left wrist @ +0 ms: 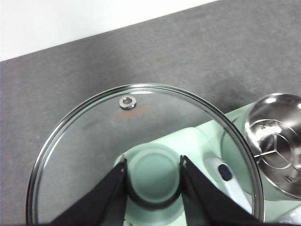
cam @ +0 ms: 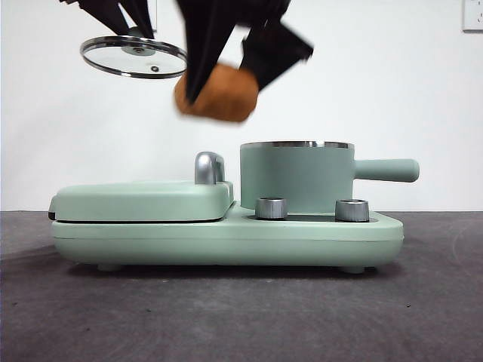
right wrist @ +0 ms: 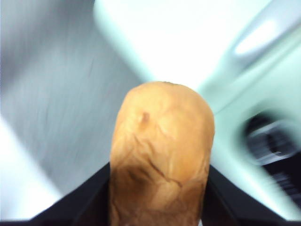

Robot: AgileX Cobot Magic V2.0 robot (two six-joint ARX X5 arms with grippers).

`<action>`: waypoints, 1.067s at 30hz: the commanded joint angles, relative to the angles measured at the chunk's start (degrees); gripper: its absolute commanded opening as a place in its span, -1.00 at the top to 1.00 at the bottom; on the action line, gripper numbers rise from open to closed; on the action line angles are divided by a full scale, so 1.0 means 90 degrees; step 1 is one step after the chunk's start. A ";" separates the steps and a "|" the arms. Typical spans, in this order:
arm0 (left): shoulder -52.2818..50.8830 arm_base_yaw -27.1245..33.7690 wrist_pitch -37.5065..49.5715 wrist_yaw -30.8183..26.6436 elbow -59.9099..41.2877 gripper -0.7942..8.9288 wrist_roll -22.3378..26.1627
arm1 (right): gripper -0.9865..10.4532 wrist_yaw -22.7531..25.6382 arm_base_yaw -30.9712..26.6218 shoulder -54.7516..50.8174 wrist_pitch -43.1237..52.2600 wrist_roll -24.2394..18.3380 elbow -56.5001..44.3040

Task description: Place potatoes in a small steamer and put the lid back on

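My right gripper (cam: 226,72) is shut on the orange-brown potato (cam: 219,94) and holds it in the air, above and left of the mint-green steamer pot (cam: 296,177). In the right wrist view the potato (right wrist: 162,155) fills the space between the jaws, and the background is blurred. My left gripper (cam: 124,19) is shut on the knob (left wrist: 153,176) of the glass lid (cam: 133,58) and holds it high at the upper left. The left wrist view shows the lid (left wrist: 94,141) from above and the open steel inside of the pot (left wrist: 277,141).
The pot stands on a mint-green cooker base (cam: 226,237) with two steel dials (cam: 272,208). A flat mint-green griddle cover (cam: 139,200) with a chrome handle (cam: 209,167) takes the base's left half. The pot's side handle (cam: 386,170) points right. Dark grey table (cam: 241,317) lies around.
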 commanded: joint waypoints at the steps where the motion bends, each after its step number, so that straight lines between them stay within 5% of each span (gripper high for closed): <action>1: -0.0005 0.0036 0.0136 0.0051 0.0243 0.80 0.0010 | 0.59 0.0053 -0.0294 0.0121 -0.0039 -0.0083 0.0512; 15: -0.0002 0.0066 0.0151 0.0051 0.0243 0.80 0.0000 | 0.59 -0.0158 -0.2217 0.0580 -0.0012 -0.0097 0.0979; 32: 0.0032 0.0066 0.0151 0.0051 0.0243 0.80 0.0000 | 0.59 -0.0255 -0.2470 0.2217 -0.0107 -0.0323 0.2042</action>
